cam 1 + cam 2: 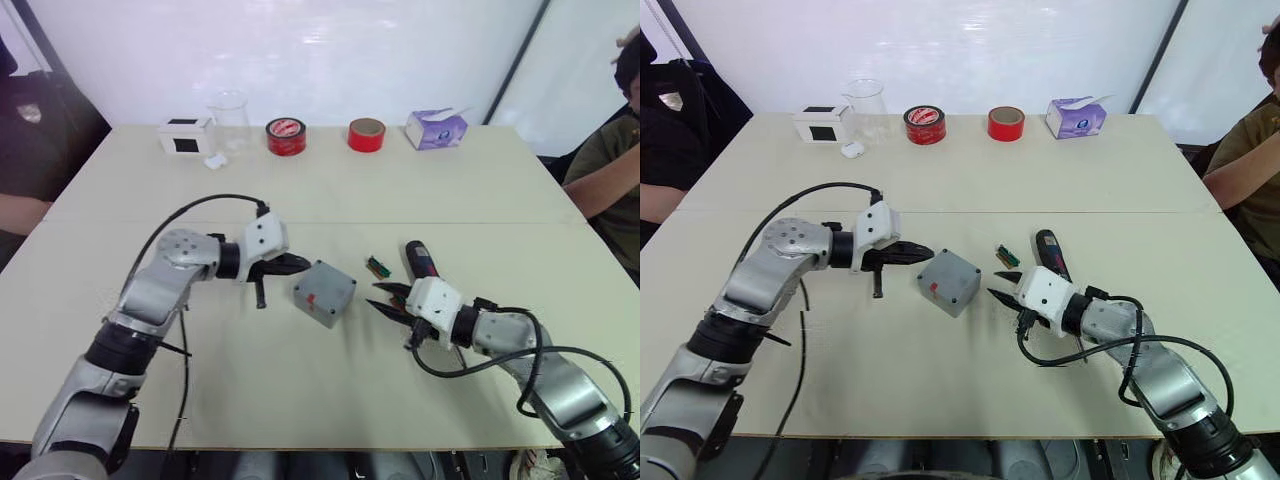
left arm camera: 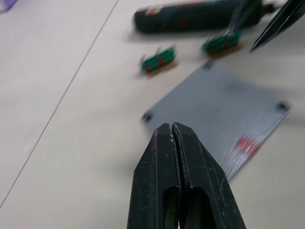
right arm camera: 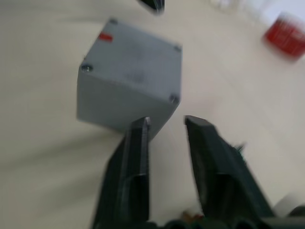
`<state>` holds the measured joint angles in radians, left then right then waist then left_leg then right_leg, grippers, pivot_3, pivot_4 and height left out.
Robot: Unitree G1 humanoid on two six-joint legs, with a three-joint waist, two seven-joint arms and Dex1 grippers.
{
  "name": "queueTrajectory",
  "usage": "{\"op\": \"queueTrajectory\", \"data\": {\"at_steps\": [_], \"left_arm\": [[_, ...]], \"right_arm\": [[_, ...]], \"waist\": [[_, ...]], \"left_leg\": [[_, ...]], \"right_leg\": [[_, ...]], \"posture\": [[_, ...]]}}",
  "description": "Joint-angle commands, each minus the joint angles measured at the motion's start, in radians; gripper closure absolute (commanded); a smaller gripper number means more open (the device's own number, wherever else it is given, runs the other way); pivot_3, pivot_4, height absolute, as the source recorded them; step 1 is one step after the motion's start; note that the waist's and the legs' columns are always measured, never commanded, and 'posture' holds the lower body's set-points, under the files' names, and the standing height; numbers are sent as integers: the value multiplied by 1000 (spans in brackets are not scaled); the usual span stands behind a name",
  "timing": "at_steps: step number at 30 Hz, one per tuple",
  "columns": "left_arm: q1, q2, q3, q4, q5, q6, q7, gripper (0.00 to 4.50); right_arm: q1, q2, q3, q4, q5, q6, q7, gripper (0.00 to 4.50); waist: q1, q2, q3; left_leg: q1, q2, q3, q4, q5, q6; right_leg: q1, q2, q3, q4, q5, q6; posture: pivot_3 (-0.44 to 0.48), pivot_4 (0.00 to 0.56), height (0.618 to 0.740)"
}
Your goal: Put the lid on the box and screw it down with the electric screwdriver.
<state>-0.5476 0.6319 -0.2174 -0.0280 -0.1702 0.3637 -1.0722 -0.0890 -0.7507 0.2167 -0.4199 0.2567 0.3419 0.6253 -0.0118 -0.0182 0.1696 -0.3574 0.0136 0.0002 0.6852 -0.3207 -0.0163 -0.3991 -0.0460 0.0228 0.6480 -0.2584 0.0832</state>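
The worktop (image 1: 500,190) carries everything. The box (image 1: 325,292) sits near its middle between the two hands, and the lid (image 3: 138,57) already lies flush on top, screw holes at the corners and a red mark at one edge. By my reading the lidding is done and the screwing is left; whether any screw is seated cannot be told.

The screwdriver (image 1: 420,260) lies flat just right of the box, ungripped, beside the right hand (image 1: 388,300), whose fingers stand apart and empty, pointing at the box. The left hand (image 1: 296,264) is pressed closed on nothing, its tip just beside the box's left edge.

Count: one box, one lid, one screwdriver, two small green parts (image 2: 158,60) between box and screwdriver. Along the far edge: two red tape rolls (image 1: 286,136), one clear beaker (image 1: 229,117), one white box (image 1: 185,135), one tissue pack (image 1: 436,129).
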Motion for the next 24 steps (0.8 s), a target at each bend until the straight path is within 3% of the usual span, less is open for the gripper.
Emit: {"op": "queueTrajectory", "data": {"at_steps": [1, 10, 24], "left_arm": [[14, -2, 13, 41, 20, -27, 26, 4500], [8, -51, -67, 177, 118, -134, 36, 4500], [80, 1, -87, 65, 54, -102, -157, 4500]], "right_arm": [[-47, 32, 20, -43, -14, 108, -5, 4447], [-129, 82, 98, -8, -92, 196, 23, 4447], [-232, 131, 183, 30, -123, 258, 129, 4447]], "waist": [[0, 0, 0], [1, 0, 1], [-2, 0, 1]], "left_leg": [[-1, 0, 0, 0, 0, 0], [-15, -1, 0, 0, 0, 0], [-16, -1, 0, 0, 0, 0]], "right_leg": [[-1, 0, 0, 0, 0, 0], [-14, 0, -1, 0, 2, 4], [-16, 1, -1, 0, 2, 3]], "posture": [[0, 150, 739], [0, 150, 739], [0, 150, 739]]}}
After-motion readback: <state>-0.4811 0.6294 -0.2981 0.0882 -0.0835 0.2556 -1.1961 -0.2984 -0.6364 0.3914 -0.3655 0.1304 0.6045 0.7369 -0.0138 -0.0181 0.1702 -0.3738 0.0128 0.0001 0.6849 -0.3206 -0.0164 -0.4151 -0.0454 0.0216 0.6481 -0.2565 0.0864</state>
